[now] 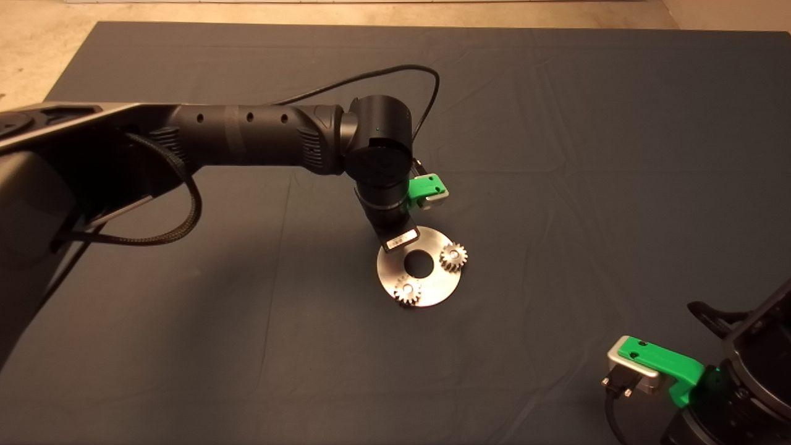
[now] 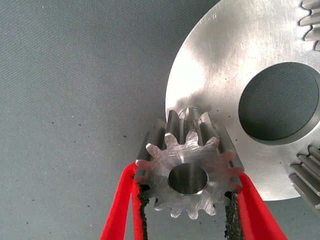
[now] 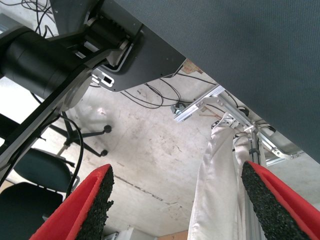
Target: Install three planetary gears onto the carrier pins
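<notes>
**Third gear held over the disc**

The left arm is stretched across the mat, wrist bent down over the disc. A gear is pinched in the left gripper at the disc's edge. Two gears are seated on pins. The right gripper is parked wide open, empty.

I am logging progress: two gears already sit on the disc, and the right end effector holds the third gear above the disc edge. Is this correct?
Not quite: the left end effector, not the right, holds the third gear, as the left wrist view shows. Two gears do sit on the disc. The right end effector waits open, empty.
</notes>
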